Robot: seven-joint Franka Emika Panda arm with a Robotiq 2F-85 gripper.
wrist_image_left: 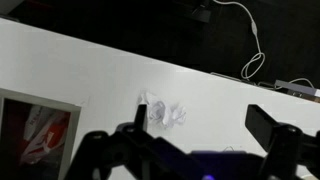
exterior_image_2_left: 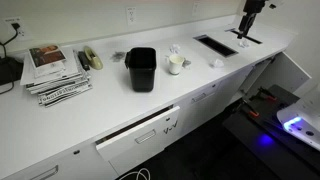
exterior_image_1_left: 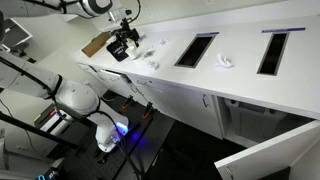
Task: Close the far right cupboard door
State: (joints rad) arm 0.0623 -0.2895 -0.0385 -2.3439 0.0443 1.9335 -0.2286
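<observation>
Far right cupboard door point(exterior_image_1_left: 272, 150): nearest in an exterior view, a plain white panel swung out from the cabinet run and standing open, well apart from the arm
Cabinet fronts point(exterior_image_1_left: 180, 100): white, under the counter edge, behind the open door
Counter point(exterior_image_1_left: 240, 88): long and white, with two dark rectangular openings point(exterior_image_1_left: 195, 48) set in its top
Crumpled white scrap point(wrist_image_left: 160, 110): lying on the counter in the wrist view, just ahead of the fingertips
Gripper point(exterior_image_1_left: 122, 45): above the middle of the counter, away from the open door; in the wrist view its fingers point(wrist_image_left: 130, 138) are spread wide with nothing between them
</observation>
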